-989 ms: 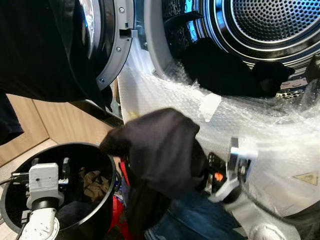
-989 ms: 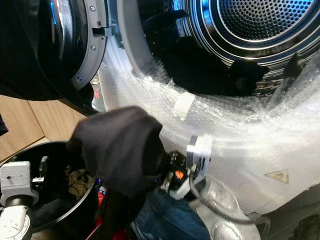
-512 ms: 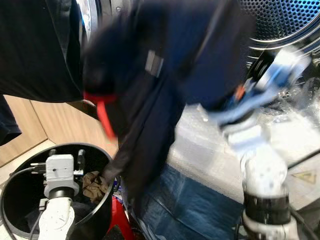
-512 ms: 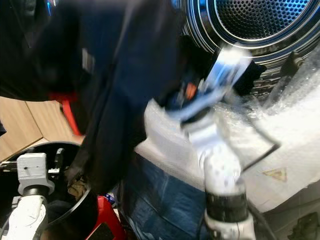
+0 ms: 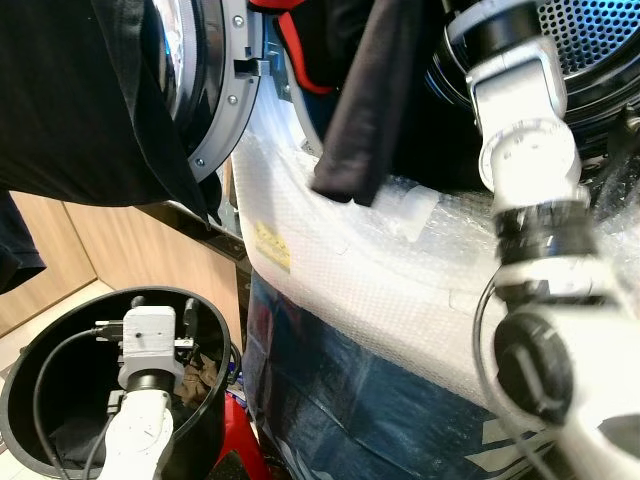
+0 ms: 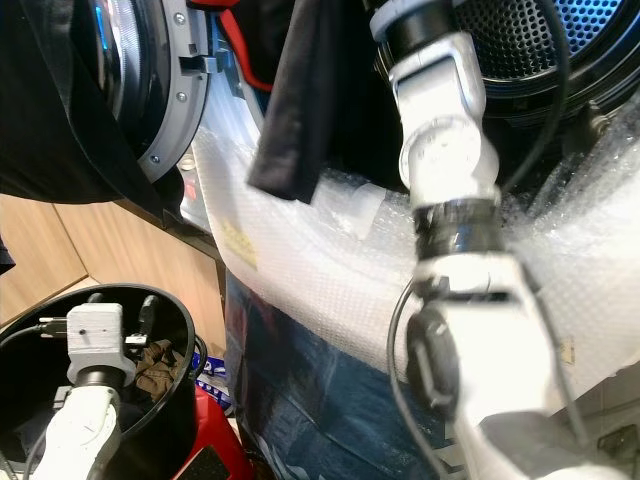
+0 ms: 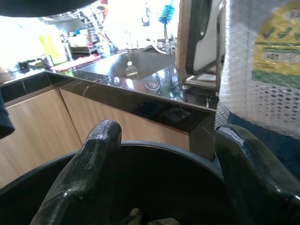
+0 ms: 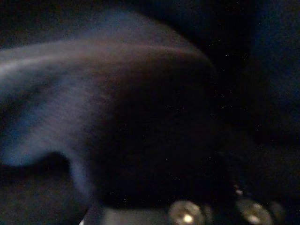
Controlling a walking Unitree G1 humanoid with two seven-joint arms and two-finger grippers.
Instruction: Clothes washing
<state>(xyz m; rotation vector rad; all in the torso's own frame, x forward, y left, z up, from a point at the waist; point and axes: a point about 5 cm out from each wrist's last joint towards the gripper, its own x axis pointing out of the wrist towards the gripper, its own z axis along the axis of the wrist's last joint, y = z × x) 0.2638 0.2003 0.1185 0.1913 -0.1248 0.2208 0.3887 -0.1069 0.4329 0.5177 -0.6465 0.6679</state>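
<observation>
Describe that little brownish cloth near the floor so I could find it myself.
Start at the washing machine's open door, then drop to the round black bin below it on the floor. Inside, beside the left hand, lies a crumpled tan-brown cloth, the only pale item among dark contents.

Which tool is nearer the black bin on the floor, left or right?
Left. The left tool hangs open just inside the bin, over the clothes in it. The right arm reaches up into the washer drum, well above the bin, carrying a dark garment.
</observation>
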